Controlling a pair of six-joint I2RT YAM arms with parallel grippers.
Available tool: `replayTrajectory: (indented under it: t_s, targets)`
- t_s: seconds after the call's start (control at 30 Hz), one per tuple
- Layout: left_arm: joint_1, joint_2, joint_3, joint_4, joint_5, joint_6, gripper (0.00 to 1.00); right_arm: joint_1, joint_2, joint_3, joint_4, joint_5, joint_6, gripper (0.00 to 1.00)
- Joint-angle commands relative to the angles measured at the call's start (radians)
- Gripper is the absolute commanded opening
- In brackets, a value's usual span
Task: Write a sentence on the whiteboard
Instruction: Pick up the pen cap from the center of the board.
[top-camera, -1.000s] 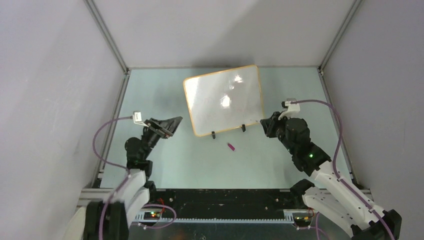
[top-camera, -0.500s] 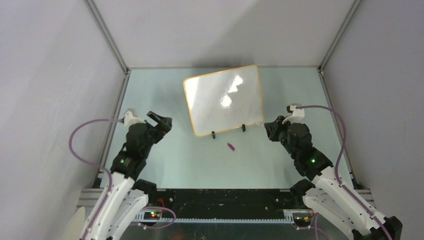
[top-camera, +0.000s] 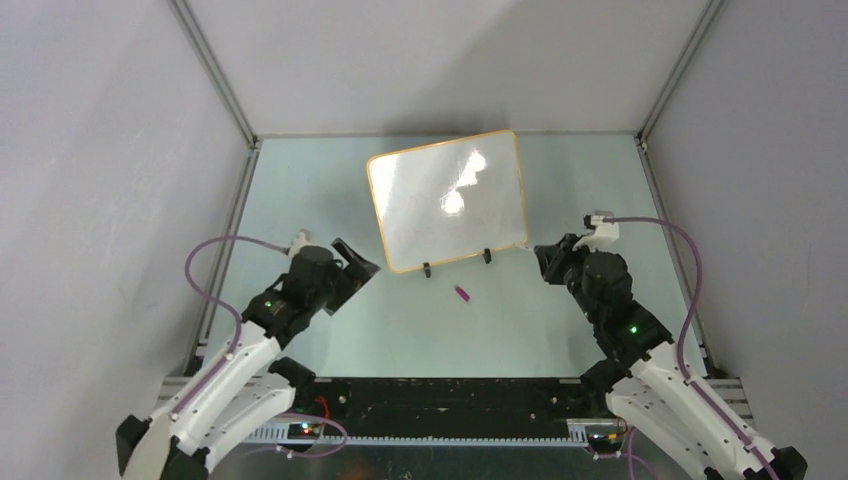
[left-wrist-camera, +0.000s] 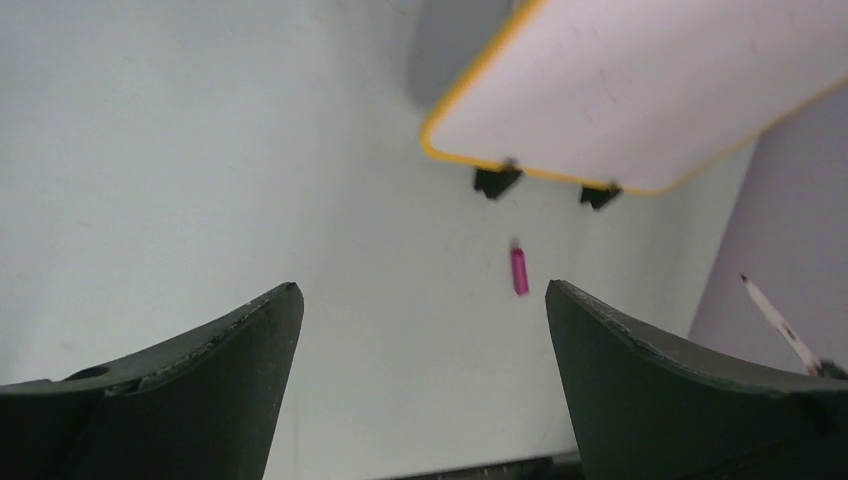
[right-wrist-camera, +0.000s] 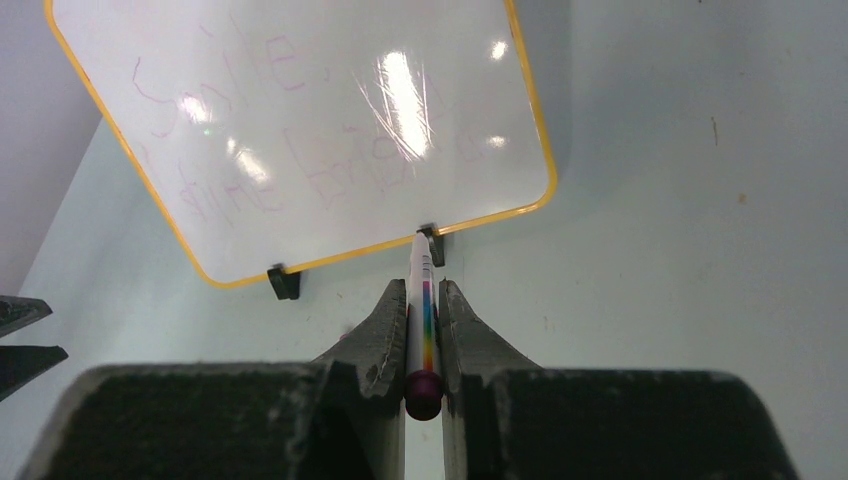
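Whiteboard (top-camera: 447, 200) stands tilted on two black clip feet at far-centre of bench (top-camera: 300, 180), faint purple writing on it. R pincer (right-wrist-camera: 424, 292) clamped on marker (right-wrist-camera: 424, 330), tip nr board's right foot. L pincer (left-wrist-camera: 420, 290) wide apart, near-left of board. Small pink piece (top-camera: 463, 294) lies just in front of the feet.

Lab test enclosure: grey panel walls (top-camera: 100, 150), aluminium corner posts (top-camera: 211, 70).

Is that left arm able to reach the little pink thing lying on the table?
Probably yes. The left hand is open and faces the pink thing, which lies alone on the bare table; nothing sits between them. The whiteboard stands behind it, clear of the path.
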Motion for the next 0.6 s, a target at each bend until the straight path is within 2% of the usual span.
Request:
replayTrajectory:
  t_s: [0.0, 0.1, 0.17, 0.23, 0.33, 0.37, 0.43, 0.57]
  targets:
    - [-0.181, 0.122, 0.110, -0.003, -0.115, -0.192, 0.97, -0.006, -0.033, -0.024, 0.018, 0.021, 0.009, 0.00]
    - [-0.323, 0.267, 0.224, -0.066, -0.207, -0.255, 0.96, -0.008, -0.036, -0.032, 0.025, 0.012, 0.011, 0.00]
    - [-0.378, 0.363, 0.302, -0.092, -0.240, -0.309, 0.94, -0.010, -0.036, -0.033, 0.025, 0.008, 0.009, 0.00]
    - [-0.418, 0.439, 0.343, -0.072, -0.242, -0.370, 0.88, -0.012, -0.038, -0.033, 0.025, 0.004, 0.004, 0.00]
    - [-0.478, 0.549, 0.362, 0.027, -0.225, -0.475, 0.71, -0.016, -0.047, -0.033, 0.024, 0.005, 0.001, 0.00]
    - [-0.489, 0.576, 0.378, 0.043, -0.210, -0.487, 0.69, -0.017, -0.051, -0.033, 0.025, 0.003, 0.002, 0.00]
    - [-0.513, 0.692, 0.442, 0.048, -0.192, -0.515, 0.67, -0.018, -0.057, -0.033, 0.024, -0.002, 0.003, 0.00]
    - [-0.541, 0.841, 0.580, -0.040, -0.187, -0.542, 0.68, -0.021, -0.073, -0.032, 0.018, -0.001, 0.002, 0.00]
